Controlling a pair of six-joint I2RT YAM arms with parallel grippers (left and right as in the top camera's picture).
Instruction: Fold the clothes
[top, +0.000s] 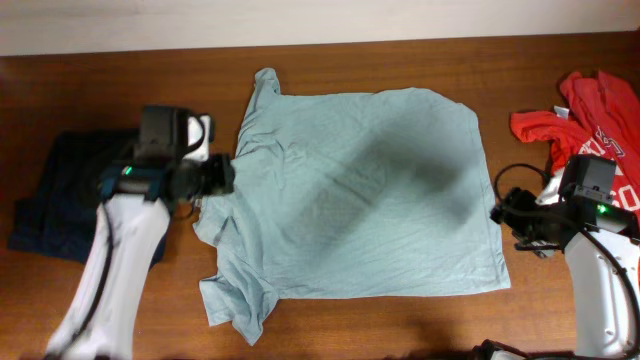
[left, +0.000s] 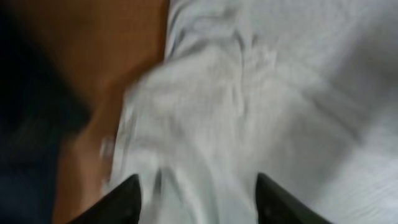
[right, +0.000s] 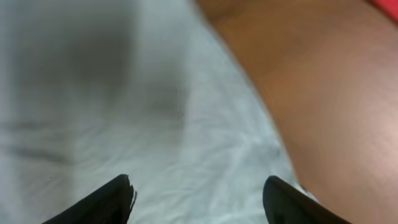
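Observation:
The pale teal T-shirt (top: 360, 200) lies spread flat in the middle of the wooden table, neck to the left, hem to the right. My left gripper (top: 222, 178) hovers at the shirt's left edge by the neck, open, with wrinkled fabric (left: 249, 112) well below its fingertips (left: 198, 193). My right gripper (top: 500, 212) hovers at the shirt's right hem, open; its view shows the hem (right: 155, 124) under the fingertips (right: 199, 199) and bare wood to the right.
A dark navy garment (top: 60, 200) lies at the table's left, partly under the left arm. A red T-shirt with white lettering (top: 590, 120) lies bunched at the right edge. Bare wood (top: 400, 330) runs along the front.

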